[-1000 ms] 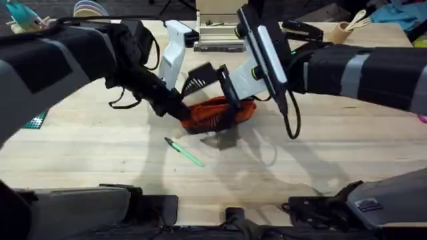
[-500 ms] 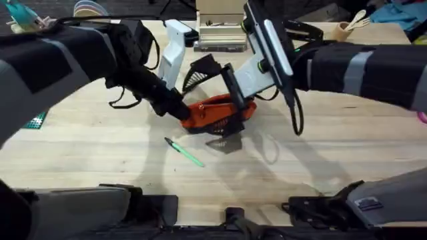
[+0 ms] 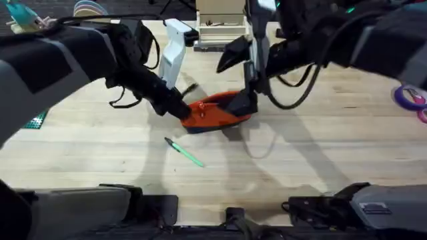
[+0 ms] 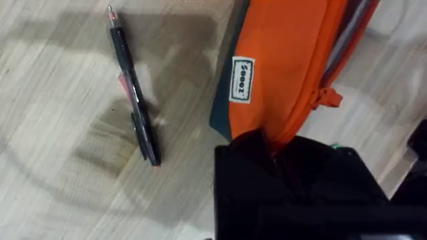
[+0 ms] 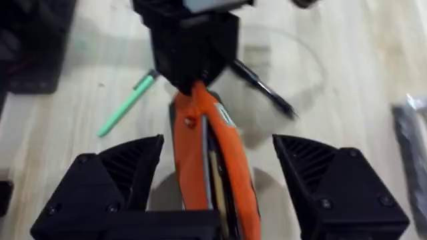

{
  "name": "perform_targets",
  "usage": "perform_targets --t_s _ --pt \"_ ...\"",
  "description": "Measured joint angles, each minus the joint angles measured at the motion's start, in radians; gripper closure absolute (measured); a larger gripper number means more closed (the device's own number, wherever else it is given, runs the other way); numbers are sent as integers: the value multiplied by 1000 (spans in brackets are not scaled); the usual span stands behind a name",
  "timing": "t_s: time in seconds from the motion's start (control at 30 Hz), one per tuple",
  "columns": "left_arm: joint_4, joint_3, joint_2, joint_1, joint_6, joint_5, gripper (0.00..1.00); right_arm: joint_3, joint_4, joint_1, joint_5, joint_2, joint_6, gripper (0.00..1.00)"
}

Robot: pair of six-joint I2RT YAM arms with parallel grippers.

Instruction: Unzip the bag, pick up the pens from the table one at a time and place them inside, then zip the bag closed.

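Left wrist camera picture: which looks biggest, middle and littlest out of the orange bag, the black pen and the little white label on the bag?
1. The orange bag, biggest by far.
2. The black pen, long but thin.
3. The white label, littlest.

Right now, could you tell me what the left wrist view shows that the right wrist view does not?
Left wrist alone: the black pen's red tip and full length. Right wrist alone: the green pen on the table, and the right gripper open, its fingers either side of the bag. Both: the bag, the black pen, and the left gripper shut on the bag's end.
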Motion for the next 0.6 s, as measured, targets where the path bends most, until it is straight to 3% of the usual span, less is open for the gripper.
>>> perform_targets --t_s 0.17,0.27,0.33,0.37,0.6 --pt "2 0 0 0 0 4 816 74 -126 0 147 -28 28 6" --pt "8 0 0 -3 0 19 458 118 -192 0 196 -28 28 6" --pt "8 0 0 -4 0 25 121 151 -230 0 217 -28 21 6" --pt "8 0 0 -4 -4 27 43 165 -244 0 223 -28 19 6" --pt "0 0 0 -3 -4 27 8 245 -326 5 253 -28 -21 6"
